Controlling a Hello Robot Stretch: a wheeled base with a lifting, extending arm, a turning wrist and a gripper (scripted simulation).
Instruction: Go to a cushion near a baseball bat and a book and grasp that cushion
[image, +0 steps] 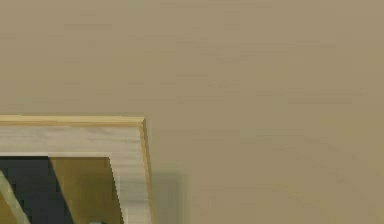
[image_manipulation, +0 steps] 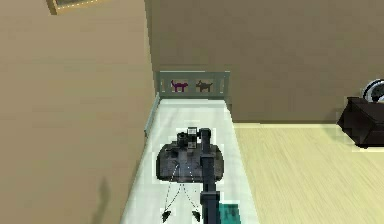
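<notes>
A plain tan wall stands close ahead in the forward view. At that view's lower left is the corner of a pale wood-framed panel with dark and olive fields.

In the arm side view, a long pale bed runs along the wall to a grey headboard bearing two small animal pictures (one purple, one brown). Pale yellow wood floor lies to its right. A dark low cabinet sits at the right edge.

The dark grey, rounded cushion lies on the bed, by the dark square arm. The tool shows at the cushion. I cannot tell whether its fingers are apart or together, or whether it holds anything. A small teal object sits at the bottom edge.
</notes>
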